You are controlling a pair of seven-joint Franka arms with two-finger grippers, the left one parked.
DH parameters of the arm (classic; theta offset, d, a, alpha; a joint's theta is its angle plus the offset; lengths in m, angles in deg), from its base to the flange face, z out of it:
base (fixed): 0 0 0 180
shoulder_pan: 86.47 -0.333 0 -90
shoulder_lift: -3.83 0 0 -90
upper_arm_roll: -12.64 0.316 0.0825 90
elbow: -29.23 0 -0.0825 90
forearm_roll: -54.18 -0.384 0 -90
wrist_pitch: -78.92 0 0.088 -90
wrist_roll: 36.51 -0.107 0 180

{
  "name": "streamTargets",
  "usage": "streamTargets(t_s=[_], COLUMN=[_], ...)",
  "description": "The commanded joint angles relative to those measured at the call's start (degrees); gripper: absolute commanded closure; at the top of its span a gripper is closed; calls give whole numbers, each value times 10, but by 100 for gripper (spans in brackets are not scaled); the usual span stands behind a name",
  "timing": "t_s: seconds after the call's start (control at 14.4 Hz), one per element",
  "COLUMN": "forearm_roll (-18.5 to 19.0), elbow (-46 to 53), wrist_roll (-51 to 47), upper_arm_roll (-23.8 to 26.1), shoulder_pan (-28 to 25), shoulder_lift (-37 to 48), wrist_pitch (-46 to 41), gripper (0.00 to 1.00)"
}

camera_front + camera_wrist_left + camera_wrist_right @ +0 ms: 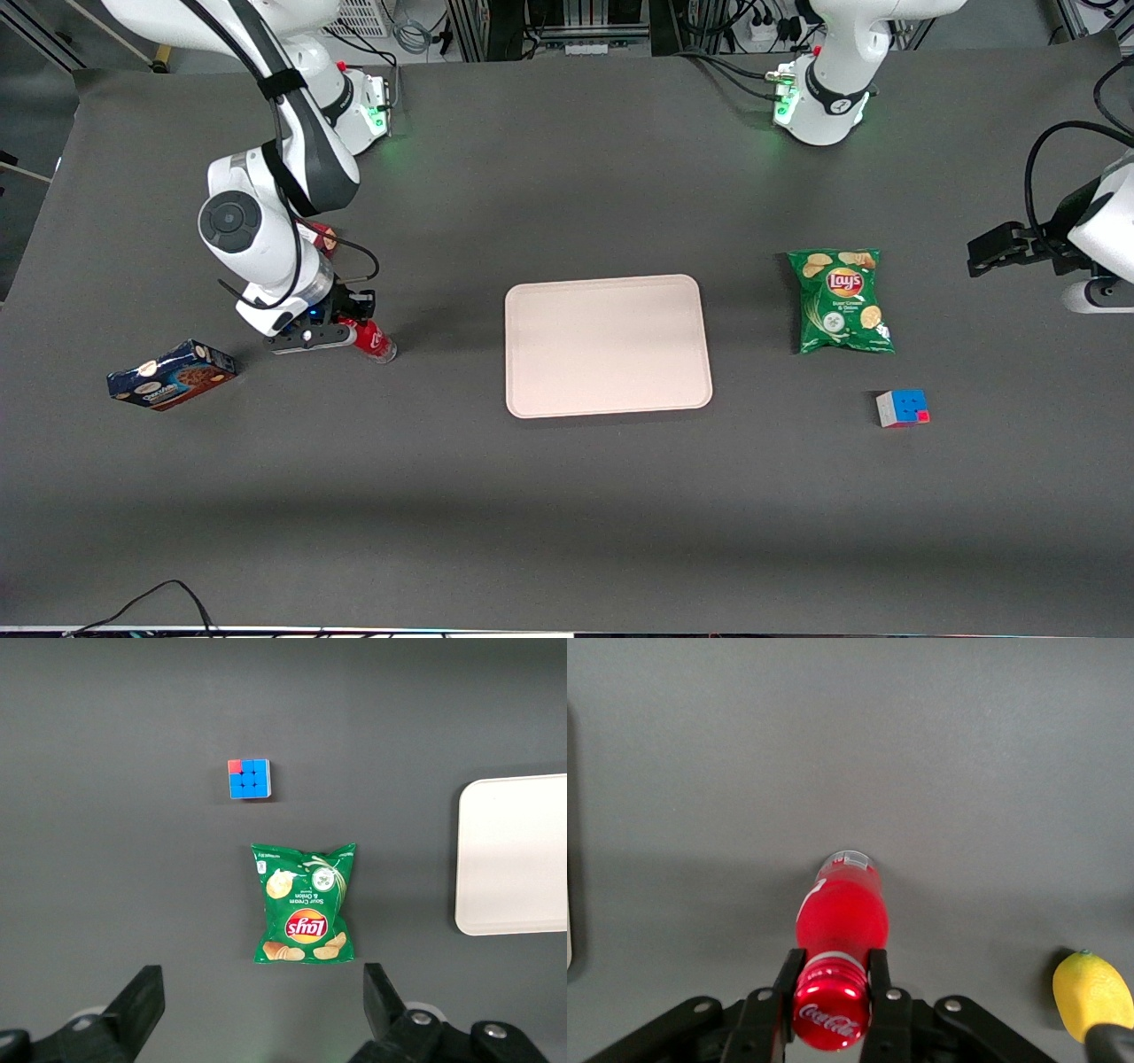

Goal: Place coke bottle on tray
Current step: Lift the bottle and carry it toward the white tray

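Observation:
The coke bottle [374,340] is a small red bottle with a red cap and a clear base. It is tilted, with its base pointing toward the tray. My right gripper [351,326] is shut on its neck just below the cap. In the right wrist view the two black fingers [790,967] press either side of the neck of the coke bottle [842,912], and the gripper [833,964] holds it over the bare mat. The pale pinkish-beige tray [608,344] lies flat in the middle of the table, well apart from the bottle toward the parked arm's end. It also shows in the left wrist view [518,855].
A blue cookie box [171,375] lies toward the working arm's end, nearer the front camera. A red box [320,237] is partly hidden by the arm. A lemon [1091,992] lies beside the gripper. A green chips bag [842,299] and a puzzle cube [903,408] lie toward the parked arm's end.

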Motion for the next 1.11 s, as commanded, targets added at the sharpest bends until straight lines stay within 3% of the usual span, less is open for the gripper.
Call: streamTargets(t_s=[0.0,0.49,0.83,1.04], forearm_roll=[11,-3,-6,-4], elbow=[11,237,404,486], wrist_roll=[-18,-52,-196,-292], upper_arm_roll=[2,42,147,168], shoulder_pan=[0,-1,-5,-38], shoulder_lift=[51,59,-5,-95], wrist_pitch=[-39,-318,-389,-389], gripper=[100,100,100,100])
